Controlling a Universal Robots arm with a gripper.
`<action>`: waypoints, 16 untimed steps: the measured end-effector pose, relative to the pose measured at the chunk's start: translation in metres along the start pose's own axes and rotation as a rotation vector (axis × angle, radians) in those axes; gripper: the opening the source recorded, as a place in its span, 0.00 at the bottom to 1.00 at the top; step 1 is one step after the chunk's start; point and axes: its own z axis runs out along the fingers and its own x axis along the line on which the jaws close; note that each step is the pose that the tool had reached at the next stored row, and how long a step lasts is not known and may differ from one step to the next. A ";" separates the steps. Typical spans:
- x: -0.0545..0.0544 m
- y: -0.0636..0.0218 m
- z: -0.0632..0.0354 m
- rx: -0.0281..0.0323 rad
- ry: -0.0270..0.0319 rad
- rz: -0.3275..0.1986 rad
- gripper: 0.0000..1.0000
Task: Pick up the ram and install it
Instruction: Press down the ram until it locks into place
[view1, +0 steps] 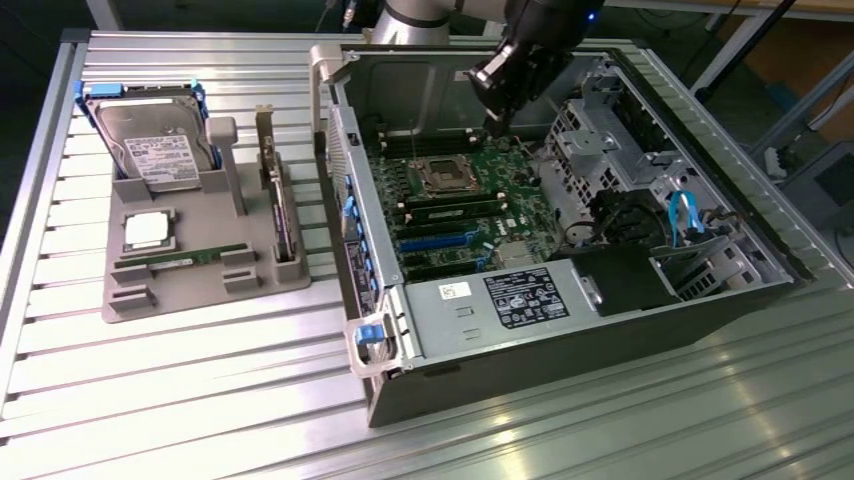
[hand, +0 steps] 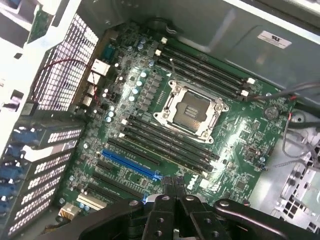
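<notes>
A ram stick (view1: 184, 258), thin and green, lies flat in the grey holder tray (view1: 200, 295) at the exterior view's left. My gripper (view1: 497, 127) hangs inside the open computer case (view1: 574, 330), over the motherboard (view1: 461, 215) and just beyond the processor socket (view1: 445, 177). In the wrist view the gripper (hand: 172, 184) is shut with nothing between its black fingers, and it points down at the motherboard (hand: 125, 100) near the blue slot (hand: 131, 164). What looks like a second ram stick (view1: 447, 209) sits in the memory slots (hand: 167, 145) beside the socket (hand: 190, 111).
The tray also carries a hard drive (view1: 158, 150), a square silver processor (view1: 147, 230) and an upright green card (view1: 278, 205). Drive cages (view1: 607, 150), cables (view1: 683, 215) and a black power supply (view1: 534, 295) crowd the case. The slatted metal table (view1: 174, 400) surrounds everything.
</notes>
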 end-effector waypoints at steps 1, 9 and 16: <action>0.000 0.0000 0.0000 -0.0007 -0.0004 0.027 0.10; 0.000 0.0000 0.0001 -0.0051 -0.0028 0.182 0.10; 0.000 0.0000 0.0002 -0.0103 -0.0056 0.365 0.10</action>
